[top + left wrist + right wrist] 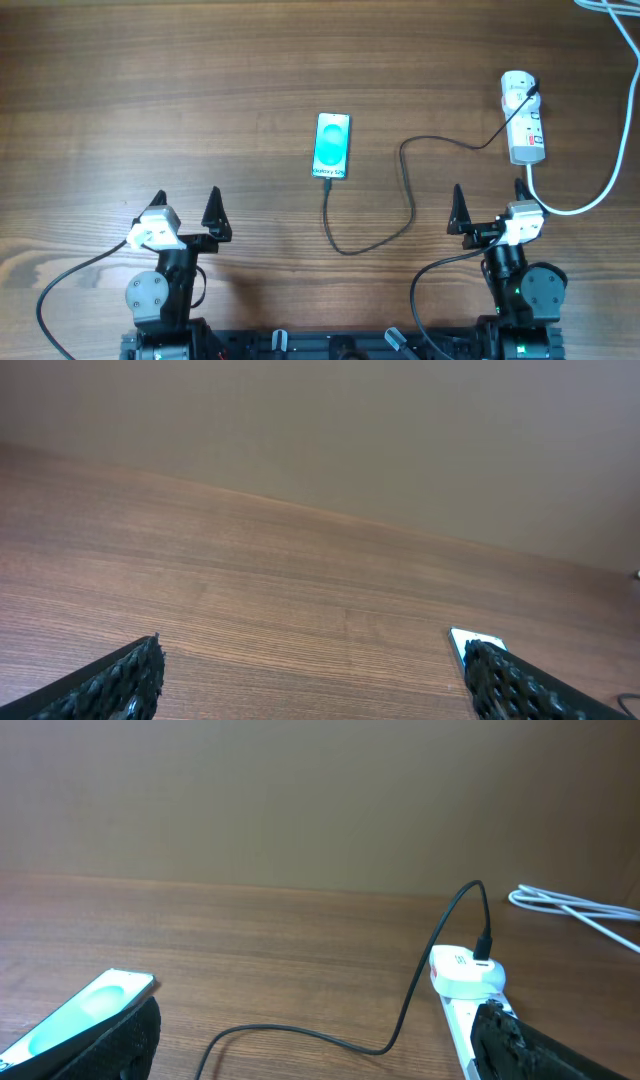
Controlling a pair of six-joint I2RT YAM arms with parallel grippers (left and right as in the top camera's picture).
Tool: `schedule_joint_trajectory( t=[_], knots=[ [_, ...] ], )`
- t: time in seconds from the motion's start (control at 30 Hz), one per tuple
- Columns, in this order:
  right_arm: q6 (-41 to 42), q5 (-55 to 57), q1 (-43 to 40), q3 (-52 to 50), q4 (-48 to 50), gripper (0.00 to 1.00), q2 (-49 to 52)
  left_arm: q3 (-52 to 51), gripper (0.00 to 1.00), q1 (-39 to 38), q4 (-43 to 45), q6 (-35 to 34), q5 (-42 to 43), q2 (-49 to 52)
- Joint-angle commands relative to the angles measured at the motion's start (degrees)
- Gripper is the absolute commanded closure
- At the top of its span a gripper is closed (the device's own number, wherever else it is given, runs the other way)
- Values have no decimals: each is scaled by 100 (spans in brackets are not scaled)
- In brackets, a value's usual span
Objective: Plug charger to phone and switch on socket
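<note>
Jaws both released and empty at the table's (150, 100) near edge, phone (332, 146) well apart ahead.

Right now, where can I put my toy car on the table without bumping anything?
The big bare patch of table left of the phone is free, and the strip beyond the phone too. It is crowded on the right: the charger loops between phone and socket, with the white cord past it.
</note>
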Motion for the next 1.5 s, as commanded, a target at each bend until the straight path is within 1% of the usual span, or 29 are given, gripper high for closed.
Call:
schedule_joint_trajectory(
  t=[0.0,0.67,0.83,1.47],
  knots=[
    [-55,22,-22,-7,20,0,-63,-37,0,48,-20,-11,-55,-61],
    [-55,22,-22,-7,20,0,-63,-37,0,31,-20,-11,-55,-61],
    [-55,22,-22,-7,20,0,-63,-37,0,-249,-20,-11,-55,-61],
    [-57,22,-22,-7,20,0,-63,-37,0,-249,-20,-11,-55,-61]
  ],
)
